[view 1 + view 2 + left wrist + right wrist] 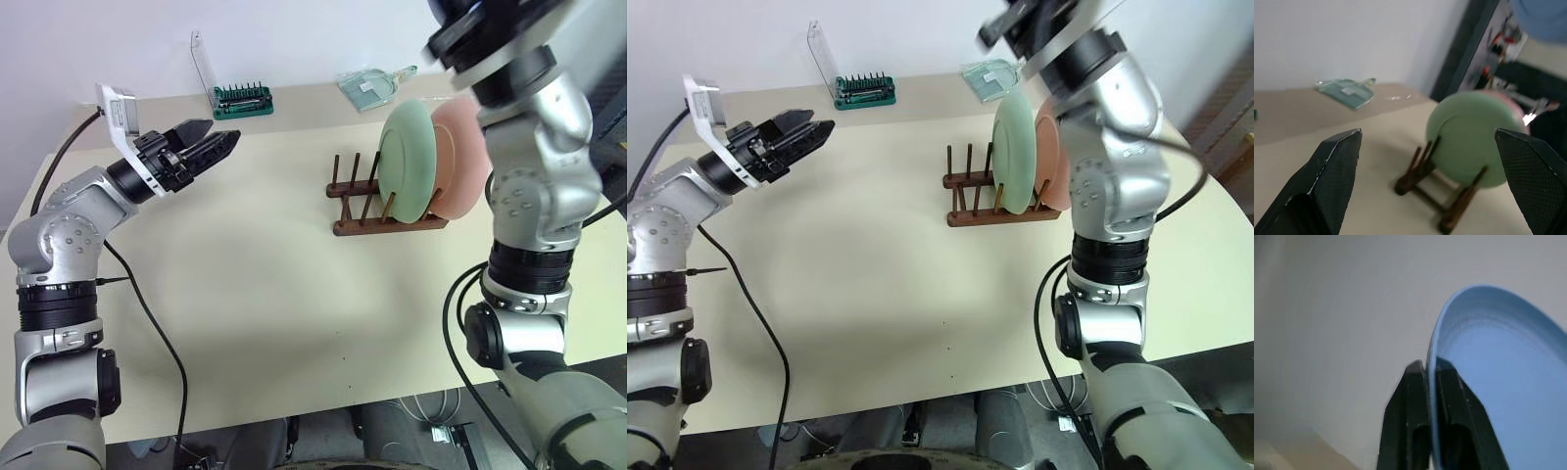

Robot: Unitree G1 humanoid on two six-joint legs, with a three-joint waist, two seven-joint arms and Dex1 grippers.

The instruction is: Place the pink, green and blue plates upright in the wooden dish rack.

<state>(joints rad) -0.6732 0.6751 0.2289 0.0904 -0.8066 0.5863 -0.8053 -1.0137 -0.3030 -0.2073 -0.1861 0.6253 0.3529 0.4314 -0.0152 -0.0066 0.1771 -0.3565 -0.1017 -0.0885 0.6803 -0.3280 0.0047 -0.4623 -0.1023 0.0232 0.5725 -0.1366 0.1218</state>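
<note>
— Rack [377, 208] is sitting toward the far right part of the desk [255, 284], right?

— Yes, and two plates are standing upright in it. The green plate [408, 162] is leaning between the pegs, and the pink plate [462, 172] is standing just behind it, on the side away from the empty pegs. They are sitting close together, almost touching.

— Where is the blue plate [1498, 382] sitting?

— It is not sitting on the desk. The right end effector [1431, 382] is pinching its rim, one finger on each face, clenched tight on it. The right arm is reaching up high over the rack, and the plate is hanging against the pale wall behind it.

— And the left end effector [208, 147]?

— It is hovering above the left part of the desk, well apart from the rack, pointing across toward it. Its fingers [1332, 176] are standing wide apart, released, and nothing is lying between them. Looking along them, the green plate and the rack are showing in the gap.

— Anything else lying around?

— A green tool holder [242, 98] is resting at the far edge, and a clear greenish packet [369, 86] is lying beyond the rack.
</note>
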